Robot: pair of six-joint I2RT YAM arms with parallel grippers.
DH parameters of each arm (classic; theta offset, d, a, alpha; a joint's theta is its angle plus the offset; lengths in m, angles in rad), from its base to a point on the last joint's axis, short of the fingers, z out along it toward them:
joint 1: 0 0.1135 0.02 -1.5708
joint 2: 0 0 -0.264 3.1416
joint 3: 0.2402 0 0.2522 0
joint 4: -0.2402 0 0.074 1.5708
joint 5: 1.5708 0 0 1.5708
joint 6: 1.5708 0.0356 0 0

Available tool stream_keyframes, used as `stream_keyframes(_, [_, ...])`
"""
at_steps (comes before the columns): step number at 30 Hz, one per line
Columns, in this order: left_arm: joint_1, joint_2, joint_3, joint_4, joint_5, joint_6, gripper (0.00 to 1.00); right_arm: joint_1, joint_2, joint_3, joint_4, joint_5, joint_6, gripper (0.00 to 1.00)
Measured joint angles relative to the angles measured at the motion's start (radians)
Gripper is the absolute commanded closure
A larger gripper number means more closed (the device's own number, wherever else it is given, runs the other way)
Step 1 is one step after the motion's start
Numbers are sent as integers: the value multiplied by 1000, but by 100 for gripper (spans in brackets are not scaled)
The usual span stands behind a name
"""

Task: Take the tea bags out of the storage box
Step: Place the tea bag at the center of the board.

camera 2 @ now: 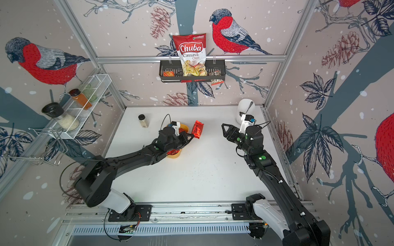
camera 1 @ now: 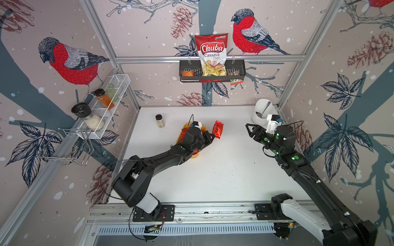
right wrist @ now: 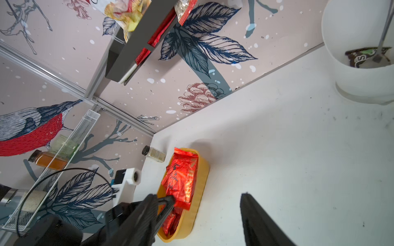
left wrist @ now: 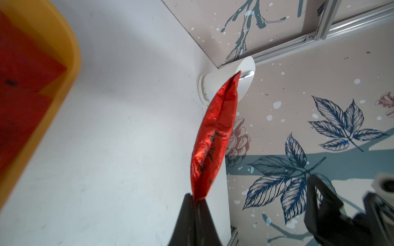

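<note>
The left arm stretches from the front rail over the white table (camera 1: 213,174). The left gripper (camera 1: 213,136) is pinched tight on one short edge of a red foil tea bag (camera 1: 218,128). In the left wrist view the crinkled sachet juts out from the closed tips, raised off the tabletop. Under that wrist lies the yellow storage box (camera 1: 195,156), mostly hidden by the arm in both top views. The right wrist view shows more tea bags (right wrist: 170,222) piled inside it. The held one shows just right of the box's far end. Well apart to the right, the right gripper (camera 1: 248,130) hovers over bare table with its jaws parted wide. Farther back stand a small spice jar (camera 1: 160,121) and a white cup (camera 1: 260,115) with a spoon (camera 1: 265,108). On the back wall a black basket (camera 1: 239,67) holds a chips bag (camera 1: 211,51)
</note>
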Motion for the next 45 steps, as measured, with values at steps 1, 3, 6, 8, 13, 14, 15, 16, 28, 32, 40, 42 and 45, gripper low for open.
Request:
stream_keyframes(1, [-21, 50, 40, 18, -20, -19, 100, -5, -21, 0, -19, 1, 0, 33])
stream_keyframes(3, [-57, 144, 116, 55, -52, -58, 100, -6, -56, 0, -55, 6, 2, 33])
stream_keyframes(6, [-98, 284, 232, 95, -100, -113, 100, -11, -99, 0, -101, 21, 4, 32])
stream_keyframes(8, [-117, 375, 309, 116, -122, -150, 100, -12, -122, -4, -122, 23, 5, 32])
stream_keyframes(13, [-154, 575, 512, 126, -151, -214, 100, -15, -150, -11, -164, 29, 4, 32])
stream_keyframes(14, [-161, 608, 554, 124, -155, -224, 100, -17, -151, -11, -169, 30, 4, 32])
stream_keyframes(15, [-169, 637, 593, 125, -156, -231, 100, -18, -153, -12, -175, 33, 3, 32])
stream_keyframes(16, [-176, 667, 632, 122, -157, -235, 100, -20, -153, -14, -183, 35, 3, 32])
stream_keyframes(28, [-188, 872, 846, 114, -177, -312, 100, -45, -167, -38, -210, 36, -3, 32])
stream_keyframes(32, [-188, 908, 875, 115, -177, -341, 100, -52, -180, -44, -218, 36, -3, 32])
stream_keyframes(40, [-189, 903, 850, 110, -178, -385, 33, -59, -191, -54, -238, 36, -3, 29])
stream_keyframes(42, [-190, 880, 814, 113, -179, -386, 33, -59, -191, -56, -238, 36, -3, 28])
stream_keyframes(45, [-196, 818, 716, 131, -196, -385, 33, -61, -189, -58, -237, 36, -2, 27])
